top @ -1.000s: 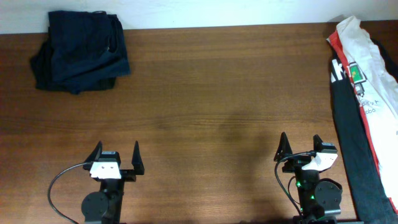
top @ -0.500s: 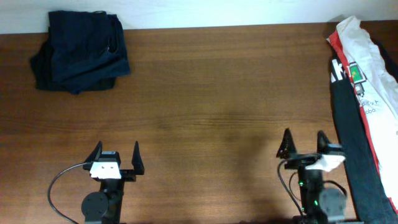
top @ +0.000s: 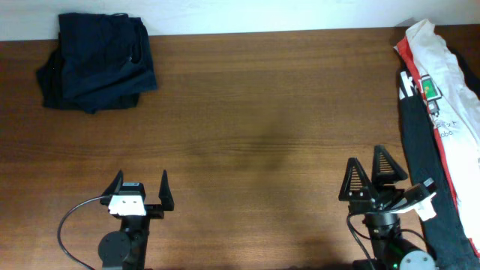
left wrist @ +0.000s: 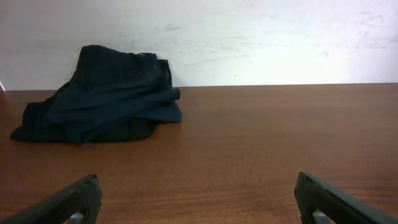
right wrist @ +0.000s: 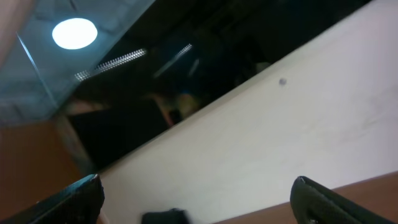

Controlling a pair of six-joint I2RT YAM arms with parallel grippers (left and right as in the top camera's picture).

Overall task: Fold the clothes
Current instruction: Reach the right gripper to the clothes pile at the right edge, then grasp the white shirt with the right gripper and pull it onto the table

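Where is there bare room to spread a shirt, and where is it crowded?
The table is bare wood across its middle, bordered by the navy pile far left, the garment stack along the right edge, and the left gripper and right gripper in front. Only that edge is crowded.

A brown wooden table (top: 247,112) with fine grain fills the overhead view. A white wall (left wrist: 261,37), faintly scuffed, stands along the table's far edge. In the tilted right wrist view, the wall carries one small dark dot (right wrist: 283,81). Higher above the table are a dark glassy band (right wrist: 205,43), a lit round ceiling lamp (right wrist: 74,32) and a narrow strip light (right wrist: 111,64).
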